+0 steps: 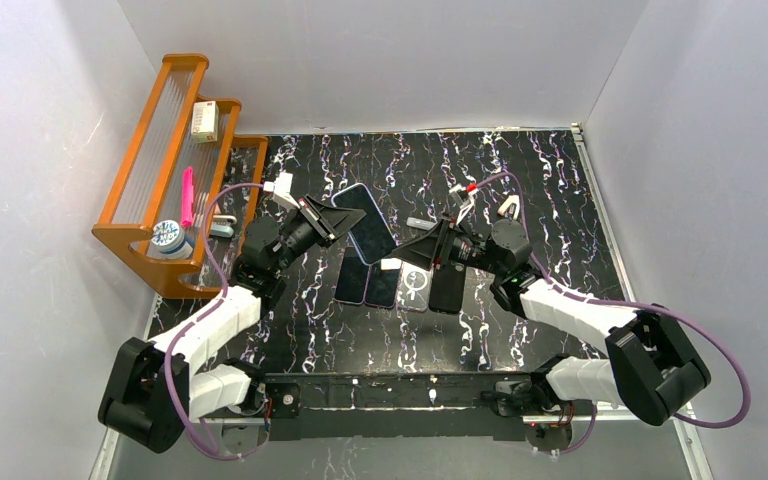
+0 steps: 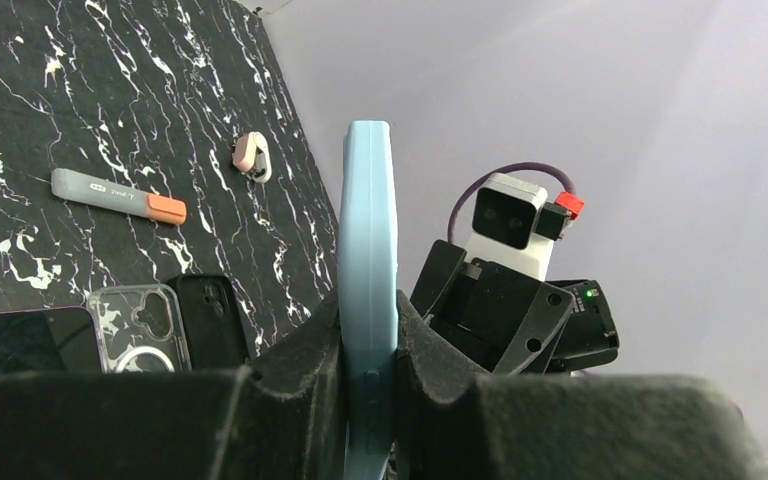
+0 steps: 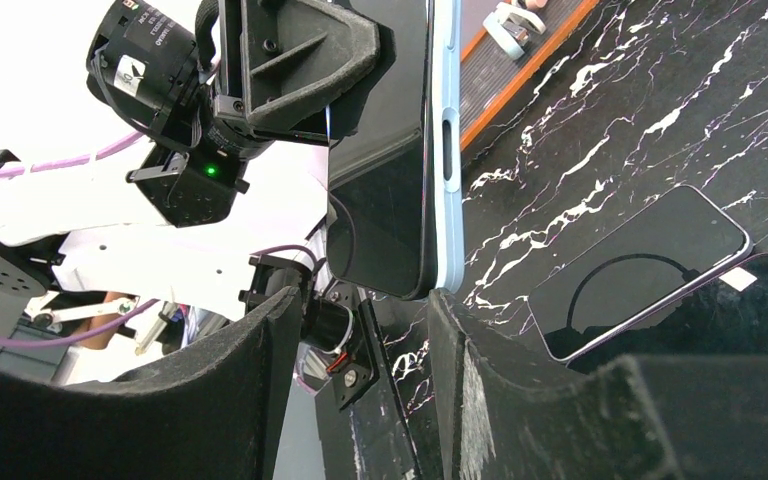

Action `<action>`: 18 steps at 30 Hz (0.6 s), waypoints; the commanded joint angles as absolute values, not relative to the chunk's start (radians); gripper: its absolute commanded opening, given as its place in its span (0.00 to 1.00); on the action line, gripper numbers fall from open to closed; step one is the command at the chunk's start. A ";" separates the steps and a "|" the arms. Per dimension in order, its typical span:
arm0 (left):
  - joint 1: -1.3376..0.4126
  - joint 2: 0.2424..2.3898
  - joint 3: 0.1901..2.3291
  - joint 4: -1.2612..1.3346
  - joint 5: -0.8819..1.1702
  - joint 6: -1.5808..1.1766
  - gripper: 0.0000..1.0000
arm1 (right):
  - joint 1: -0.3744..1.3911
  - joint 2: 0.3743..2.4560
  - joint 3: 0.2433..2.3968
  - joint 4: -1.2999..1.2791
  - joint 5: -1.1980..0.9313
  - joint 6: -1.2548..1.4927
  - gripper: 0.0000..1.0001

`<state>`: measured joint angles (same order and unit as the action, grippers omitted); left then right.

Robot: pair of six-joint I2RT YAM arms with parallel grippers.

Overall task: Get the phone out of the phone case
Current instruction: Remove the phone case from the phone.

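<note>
Left wrist view: left end effector (image 2: pixel 368 345) pinched the phone (image 3: pixel 380 180) in its case (image 2: pixel 368 240), right end effector (image 3: pixel 360 305) sat spread by its end.

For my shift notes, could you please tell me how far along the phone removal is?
Done: left pincer holds the cased phone off the table. In hand: the open right pincer straddles its free end. Left: the phone sits fully inside the blue case.
</note>
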<state>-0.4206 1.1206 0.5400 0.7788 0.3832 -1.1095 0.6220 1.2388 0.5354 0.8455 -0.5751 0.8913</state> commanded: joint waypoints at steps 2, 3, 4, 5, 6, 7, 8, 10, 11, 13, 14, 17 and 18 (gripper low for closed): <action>-0.431 1.118 0.586 0.845 0.421 -1.092 0.00 | 0.632 1.239 0.603 0.962 -0.615 0.916 0.57; -0.431 1.118 0.584 0.846 0.421 -1.090 0.00 | 0.632 1.239 0.601 0.963 -0.615 0.916 0.56; -0.431 1.118 0.584 0.845 0.421 -1.084 0.00 | 0.632 1.239 0.602 0.964 -0.614 0.917 0.56; -0.431 1.118 0.581 0.845 0.418 -1.079 0.00 | 0.632 1.239 0.603 0.965 -0.616 0.917 0.56; -0.431 1.117 0.578 0.845 0.413 -1.078 0.00 | 0.633 1.239 0.603 0.965 -0.617 0.918 0.57; -0.431 1.118 0.575 0.845 0.410 -1.074 0.00 | 0.632 1.239 0.603 0.966 -0.616 0.919 0.57; -0.431 1.119 0.574 0.845 0.407 -1.070 0.00 | 0.633 1.239 0.604 0.966 -0.616 0.919 0.57; -0.431 1.121 0.571 0.845 0.401 -1.068 0.00 | 0.633 1.241 0.602 0.966 -0.616 0.920 0.57; -0.431 1.122 0.572 0.845 0.403 -1.070 0.00 | 0.632 1.243 0.602 0.968 -0.617 0.920 0.57; -0.434 1.124 0.580 0.845 0.416 -1.080 0.00 | 0.632 1.248 0.600 0.974 -0.616 0.922 0.56; -0.435 1.124 0.583 0.845 0.421 -1.084 0.00 | 0.632 1.252 0.600 0.979 -0.617 0.922 0.57; -0.444 1.122 0.588 0.853 0.436 -1.108 0.00 | 0.632 1.266 0.598 0.994 -0.621 0.925 0.56; -0.446 1.120 0.589 0.861 0.445 -1.120 0.00 | 0.632 1.273 0.598 1.000 -0.621 0.924 0.57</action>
